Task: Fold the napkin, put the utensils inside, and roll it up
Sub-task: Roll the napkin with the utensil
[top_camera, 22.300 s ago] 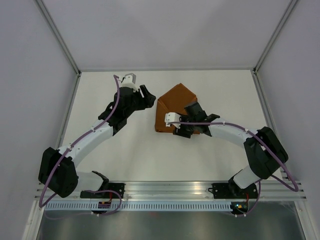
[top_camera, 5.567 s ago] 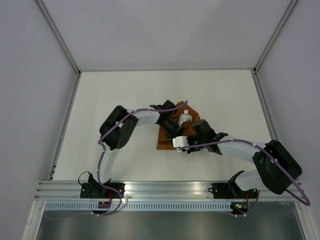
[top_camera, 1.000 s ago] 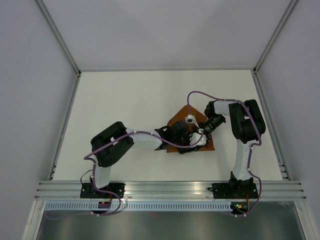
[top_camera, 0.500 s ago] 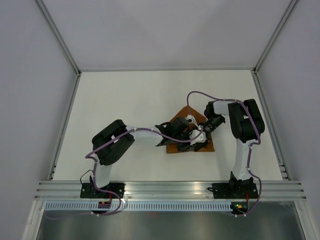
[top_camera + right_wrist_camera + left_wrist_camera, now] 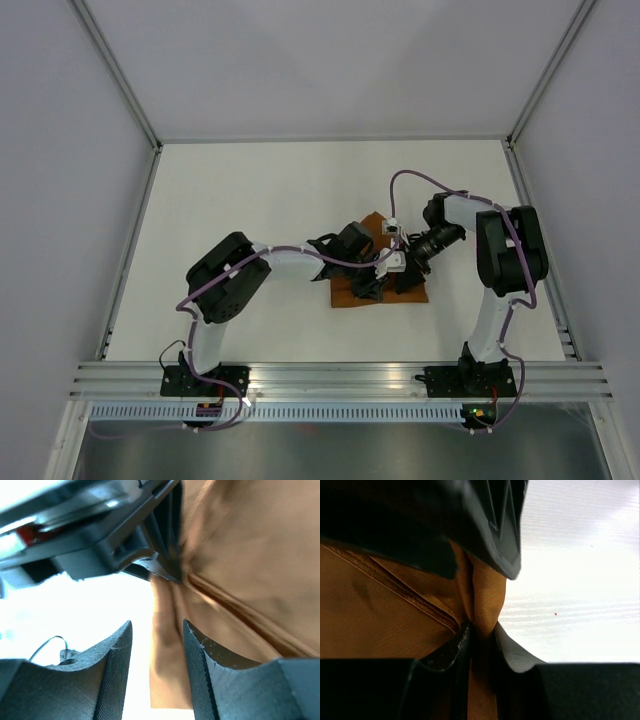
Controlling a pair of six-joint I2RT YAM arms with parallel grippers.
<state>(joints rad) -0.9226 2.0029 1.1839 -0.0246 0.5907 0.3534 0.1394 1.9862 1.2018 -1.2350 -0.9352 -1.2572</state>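
At the middle of the table (image 5: 250, 200), the left gripper (image 5: 480, 629) pinched a napkin (image 5: 370, 615) fold, probably steadying it, while the right gripper (image 5: 156, 625) straddled it, fingers (image 5: 115, 670) apart.

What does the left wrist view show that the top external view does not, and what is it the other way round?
Only the left wrist view: the left claw shut on a raised fold of the napkin, beside a stitched hem. Only the top external view: the left arm and the right arm as wholes, meeting over the cloth. Both: the rust-orange napkin lying on the white table.
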